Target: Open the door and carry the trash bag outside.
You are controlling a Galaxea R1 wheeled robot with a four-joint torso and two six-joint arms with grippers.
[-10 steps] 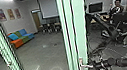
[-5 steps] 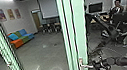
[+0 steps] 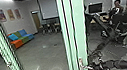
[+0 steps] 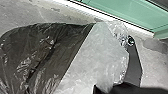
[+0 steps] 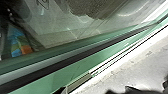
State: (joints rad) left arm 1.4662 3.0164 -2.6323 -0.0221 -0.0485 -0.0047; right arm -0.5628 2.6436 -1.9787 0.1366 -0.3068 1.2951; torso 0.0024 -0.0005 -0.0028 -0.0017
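"Where is the trash bag (image 4: 41, 57)?"

"By the left gripper (image 4: 110, 88), over the grey floor (image 4: 155, 56). It is dark and shiny, with a cloudy, pale part at one end."

"Is that gripper open?"

"I can't tell how wide it is, or if it has hold of the bag."

"And the right gripper (image 3: 95, 66)?"

"It's right next to the silver door handle (image 3: 81, 64), on the green door frame (image 3: 78, 22). It might be touching it, but that spot is fuzzy. I can't tell if it is open or has hold of anything."

"What else is there?"

"A sofa (image 3: 22, 40) in orange, green and blue, a big screen (image 3: 48, 7) on the wall, and a person (image 3: 118, 10)."
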